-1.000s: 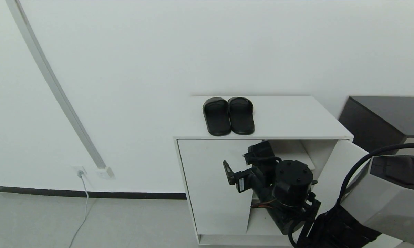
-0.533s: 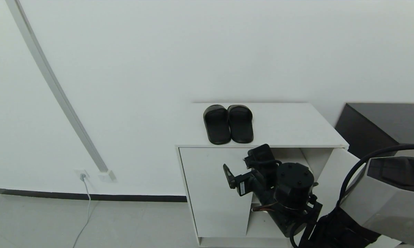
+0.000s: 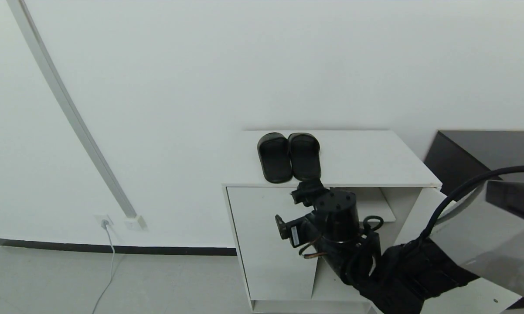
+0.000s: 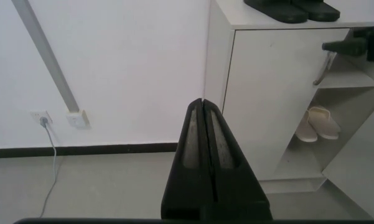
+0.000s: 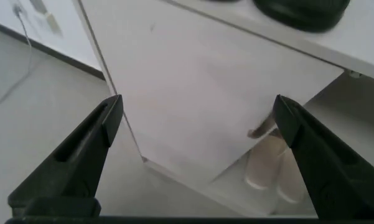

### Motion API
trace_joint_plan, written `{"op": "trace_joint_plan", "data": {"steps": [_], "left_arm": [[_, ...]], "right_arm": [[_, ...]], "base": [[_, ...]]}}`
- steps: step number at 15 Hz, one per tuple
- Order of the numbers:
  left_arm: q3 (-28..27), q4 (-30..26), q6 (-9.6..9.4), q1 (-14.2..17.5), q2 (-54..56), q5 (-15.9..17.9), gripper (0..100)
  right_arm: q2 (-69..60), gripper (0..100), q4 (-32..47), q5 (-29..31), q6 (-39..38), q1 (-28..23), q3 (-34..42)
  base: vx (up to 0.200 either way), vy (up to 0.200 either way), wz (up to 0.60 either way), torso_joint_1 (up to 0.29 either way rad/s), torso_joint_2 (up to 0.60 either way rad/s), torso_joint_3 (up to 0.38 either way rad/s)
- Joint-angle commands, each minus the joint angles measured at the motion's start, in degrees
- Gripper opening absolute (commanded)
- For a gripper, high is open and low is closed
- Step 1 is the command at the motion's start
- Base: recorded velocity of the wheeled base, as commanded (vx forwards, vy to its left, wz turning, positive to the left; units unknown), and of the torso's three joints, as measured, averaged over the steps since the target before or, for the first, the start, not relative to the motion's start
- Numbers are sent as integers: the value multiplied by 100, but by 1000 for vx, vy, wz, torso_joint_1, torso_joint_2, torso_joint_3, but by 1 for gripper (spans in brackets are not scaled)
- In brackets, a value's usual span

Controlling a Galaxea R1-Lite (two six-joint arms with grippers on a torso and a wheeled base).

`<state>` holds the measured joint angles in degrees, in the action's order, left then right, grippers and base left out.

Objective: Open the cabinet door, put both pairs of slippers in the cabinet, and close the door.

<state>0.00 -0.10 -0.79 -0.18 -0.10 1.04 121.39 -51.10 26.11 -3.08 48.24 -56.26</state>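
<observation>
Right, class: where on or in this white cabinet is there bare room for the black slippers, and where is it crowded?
Free: the white cabinet's top between the black slide slippers and its right edge; the upper shelf in the open compartment looks bare. Crowded: the lower shelf holds pale slippers, and the open right gripper hangs before the opening.

Right arm [image 3: 331, 226]: black, with a round joint cap [image 3: 337, 205] studded with small screws, a white label [image 3: 295, 235] on a bracket at 9 o'clock of the cap, thin reddish wires [image 3: 308, 253] looped at 7 o'clock, and a thick black cable [image 3: 456, 193] arcing over a grey shell [image 3: 484, 244]. Right gripper [image 5: 197, 102]: 2 black wedge-shaped fingers [image 5: 81, 162]. Left gripper [image 4: 202, 109]: 2 black fingers with grey inner pads [image 4: 191, 140].
</observation>
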Motion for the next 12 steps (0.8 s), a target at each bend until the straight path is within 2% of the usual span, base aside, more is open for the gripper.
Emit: {"op": "trace_joint_plan", "data": {"steps": [1,4,8,12], "left_arm": [[0,1,-9,-8,1,11,0],[0,1,0,1,1,2,0],[0,1,9,1,1,2,0],[0,1,9,-8,1,11,0]], "right_arm": [[-292,100,821,500,-694,63,-1115],[-248,100,953,570,-641,37,-1476],[-72,100,1173,711,-641,-69,-1555],[-54,100,1208,720,-632,-69,-1563]], "base": [[0,0,0,0,0,0],[0,0,0,0,0,0],[0,0,0,0,0,0],[200,0,0,-1,0,6]]}}
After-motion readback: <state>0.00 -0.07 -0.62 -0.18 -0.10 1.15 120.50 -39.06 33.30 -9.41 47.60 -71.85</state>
